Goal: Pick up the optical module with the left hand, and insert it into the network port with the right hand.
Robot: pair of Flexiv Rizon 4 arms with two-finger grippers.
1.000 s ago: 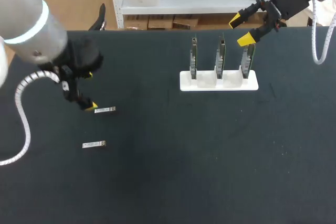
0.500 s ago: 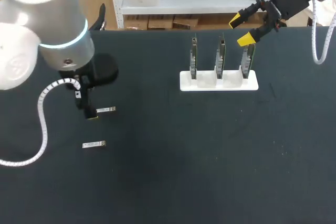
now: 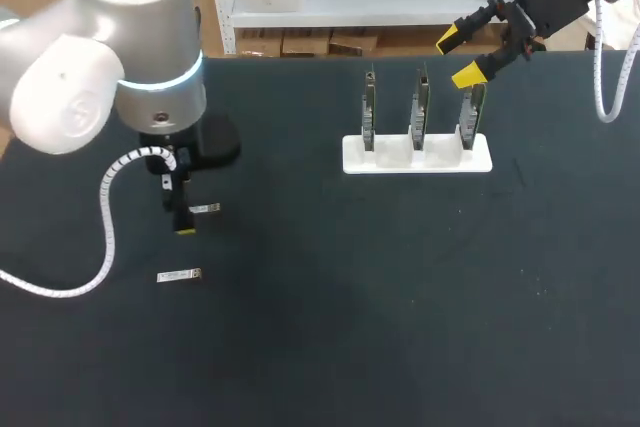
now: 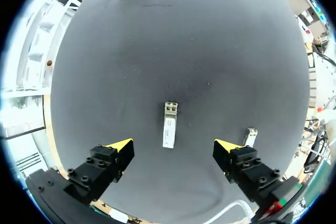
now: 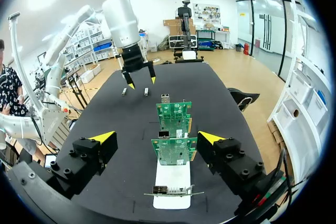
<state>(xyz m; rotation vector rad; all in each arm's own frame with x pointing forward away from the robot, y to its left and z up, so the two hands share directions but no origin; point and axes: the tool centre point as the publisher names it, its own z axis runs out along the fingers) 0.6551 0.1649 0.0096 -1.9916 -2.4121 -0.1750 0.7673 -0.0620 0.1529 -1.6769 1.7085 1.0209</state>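
Observation:
A small silver optical module (image 3: pixel 206 209) lies flat on the black table (image 3: pixel 330 327). My left gripper (image 3: pixel 186 211) hangs just above it. In the left wrist view the same module (image 4: pixel 169 124) lies lengthwise between and slightly ahead of the wide-open left gripper (image 4: pixel 173 145), with neither finger touching it. A second module (image 3: pixel 179 275) (image 4: pixel 250 136) rests beside one finger. The white stand (image 3: pixel 417 154) holds three upright green boards with network ports (image 5: pixel 164 134). My right gripper (image 3: pixel 462 57) (image 5: pixel 157 137) is open and empty, above and behind the stand's right board.
The stand's white base (image 5: pixel 170 184) and its boards show between the right gripper's fingers in the right wrist view. My left arm (image 5: pixel 131 40) and both modules (image 5: pixel 146 92) show farther along the table.
My left arm has moved down, bringing its open gripper to just above the module. The right arm has not moved.

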